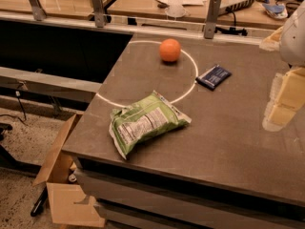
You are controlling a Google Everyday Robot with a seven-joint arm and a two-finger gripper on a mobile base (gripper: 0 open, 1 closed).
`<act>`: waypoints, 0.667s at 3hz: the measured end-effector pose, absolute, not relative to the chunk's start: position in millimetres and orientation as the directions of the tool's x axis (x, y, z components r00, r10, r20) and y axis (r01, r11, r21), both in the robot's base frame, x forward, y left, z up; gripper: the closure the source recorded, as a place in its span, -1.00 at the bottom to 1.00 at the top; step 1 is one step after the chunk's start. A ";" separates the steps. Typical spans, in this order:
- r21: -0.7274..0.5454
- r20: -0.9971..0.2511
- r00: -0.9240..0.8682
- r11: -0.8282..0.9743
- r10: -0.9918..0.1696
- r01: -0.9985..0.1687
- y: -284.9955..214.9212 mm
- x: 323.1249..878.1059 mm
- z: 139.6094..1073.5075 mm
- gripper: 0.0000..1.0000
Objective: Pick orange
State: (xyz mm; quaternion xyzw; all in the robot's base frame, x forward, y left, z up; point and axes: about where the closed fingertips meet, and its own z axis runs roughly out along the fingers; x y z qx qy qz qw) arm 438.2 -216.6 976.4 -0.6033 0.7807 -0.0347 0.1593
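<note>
The orange (170, 50) is a small round bright orange fruit. It sits on the dark table top (224, 137) near the far edge, inside a thin white circle line. My gripper (281, 101) shows at the right edge of the camera view as pale yellow parts below a white arm housing (294, 37). It hangs over the right side of the table, well to the right of the orange and nearer to me, apart from it. It holds nothing that I can see.
A green snack bag (145, 120) lies near the table's front left. A small dark blue packet (213, 77) lies right of the orange. An open cardboard box (62, 185) stands on the floor at the left. A rail with metal posts (212, 15) runs behind the table.
</note>
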 end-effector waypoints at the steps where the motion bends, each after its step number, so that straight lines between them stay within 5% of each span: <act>1: -0.247 -0.207 -0.221 0.270 -0.953 -0.931 -216.6 438.2 976.5 -1.00; 2: -0.257 -0.268 -0.240 0.309 -0.933 -0.916 -220.1 450.2 977.7 -1.00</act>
